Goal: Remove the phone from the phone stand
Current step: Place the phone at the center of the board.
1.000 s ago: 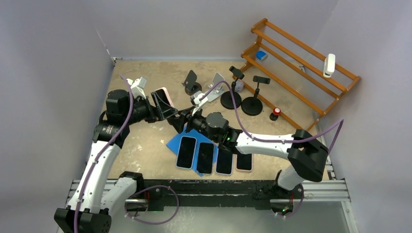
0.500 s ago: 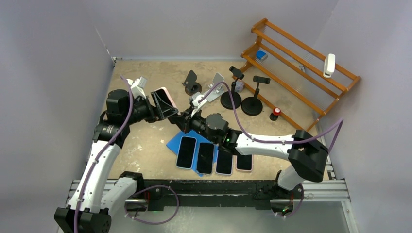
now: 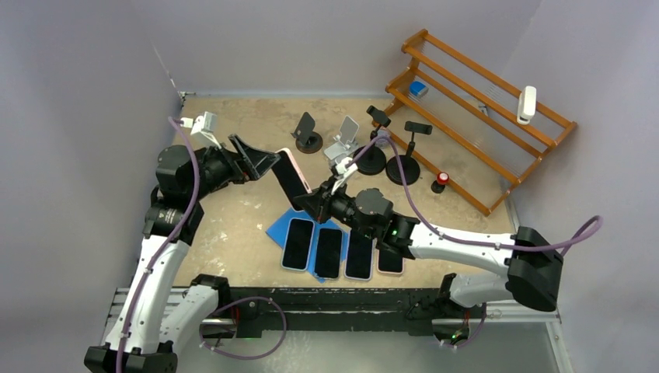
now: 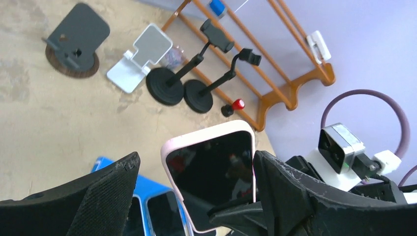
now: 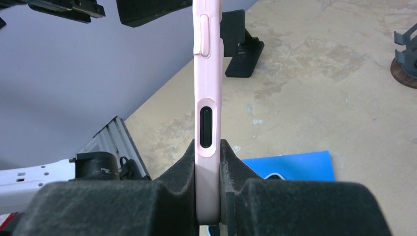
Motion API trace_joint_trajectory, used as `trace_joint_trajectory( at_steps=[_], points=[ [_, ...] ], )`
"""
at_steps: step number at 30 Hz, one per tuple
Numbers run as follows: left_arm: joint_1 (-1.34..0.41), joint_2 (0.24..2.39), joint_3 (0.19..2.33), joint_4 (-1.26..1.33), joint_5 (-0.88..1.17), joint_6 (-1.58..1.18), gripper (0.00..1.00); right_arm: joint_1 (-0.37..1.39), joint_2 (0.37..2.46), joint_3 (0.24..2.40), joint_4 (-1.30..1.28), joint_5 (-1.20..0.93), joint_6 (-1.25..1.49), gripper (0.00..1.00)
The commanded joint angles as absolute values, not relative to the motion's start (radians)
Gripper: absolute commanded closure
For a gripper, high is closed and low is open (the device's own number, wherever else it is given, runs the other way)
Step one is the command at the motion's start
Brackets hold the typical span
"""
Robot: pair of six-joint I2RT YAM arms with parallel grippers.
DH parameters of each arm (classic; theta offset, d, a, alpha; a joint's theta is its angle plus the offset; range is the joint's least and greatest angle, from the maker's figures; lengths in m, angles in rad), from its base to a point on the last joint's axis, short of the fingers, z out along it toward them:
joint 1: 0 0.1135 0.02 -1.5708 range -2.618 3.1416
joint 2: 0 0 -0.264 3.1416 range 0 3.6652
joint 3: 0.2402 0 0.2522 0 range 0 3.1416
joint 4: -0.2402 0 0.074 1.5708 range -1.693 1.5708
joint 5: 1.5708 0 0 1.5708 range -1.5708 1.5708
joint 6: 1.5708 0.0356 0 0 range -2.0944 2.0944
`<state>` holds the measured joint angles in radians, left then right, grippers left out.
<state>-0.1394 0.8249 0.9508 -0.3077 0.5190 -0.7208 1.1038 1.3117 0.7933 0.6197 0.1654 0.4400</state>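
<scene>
A phone [image 3: 291,177] in a pink case hangs in the air over the table's middle, screen dark. My right gripper [image 3: 315,203] is shut on its lower end; in the right wrist view the pads [image 5: 184,162] press both faces of the phone [image 5: 207,98]. My left gripper [image 3: 260,159] stands open just left of the phone's top end. In the left wrist view the phone [image 4: 211,167] shows between the spread fingers [image 4: 108,191], with a gap on the left side. Empty phone stands sit behind: a dark stand [image 3: 307,130] and a white stand [image 3: 344,140].
Several phones lie in a row on a blue mat [image 3: 276,229] near the front edge. Two black round-base clamp stands [image 3: 371,155] [image 3: 404,163] and a small red object [image 3: 441,179] sit at the back right, before a wooden rack [image 3: 482,101].
My right gripper closed on the phone and carried it right and forward. My left gripper opened and rose a little, letting the phone go.
</scene>
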Motion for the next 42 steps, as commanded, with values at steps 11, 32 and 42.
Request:
trace_joint_trajectory(
  at_steps=[11,32,42],
  points=[
    [-0.137,0.743,0.580,0.515,0.940,-0.899,0.19,0.879,1.079,0.571,0.928,-0.246,0.782,1.00],
    [-0.266,0.834,0.424,0.886,0.943,-1.133,0.27,0.889,1.270,0.369,1.720,-0.296,1.066,1.00],
    [-0.370,0.794,0.447,0.768,0.797,-1.034,0.33,0.925,1.316,0.408,1.690,-0.251,1.045,1.00]
  ],
)
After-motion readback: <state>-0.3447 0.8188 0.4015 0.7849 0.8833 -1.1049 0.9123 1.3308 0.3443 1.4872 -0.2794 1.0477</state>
